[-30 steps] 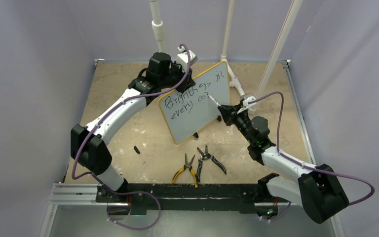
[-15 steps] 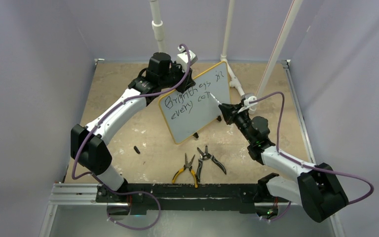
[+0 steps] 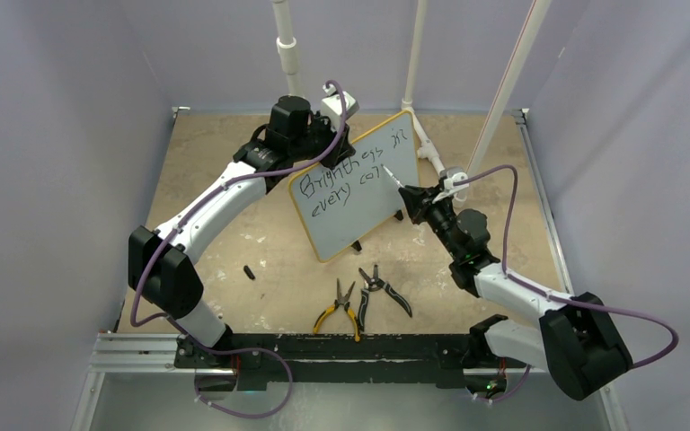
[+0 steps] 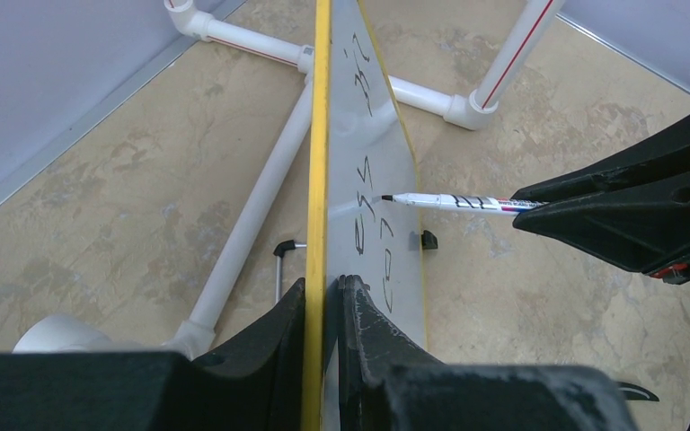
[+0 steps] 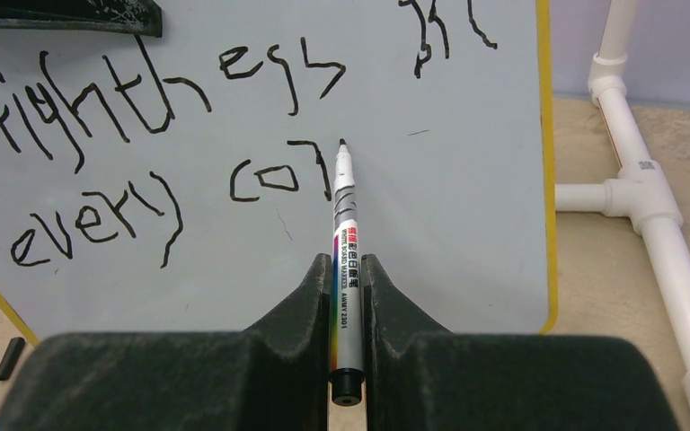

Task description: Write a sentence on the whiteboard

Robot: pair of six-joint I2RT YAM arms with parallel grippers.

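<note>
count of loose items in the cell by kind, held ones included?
Whiteboard: 1
Marker: 1
Pliers: 2, a yellow-handled pair and a black-handled pair
Small black piece on the table: 1
Total: 5

Left arm (image 3: 225, 193) arches forward, left jaws pinched narrow; right arm (image 3: 512, 292) reaches inward, right jaws clamped tight.
</note>
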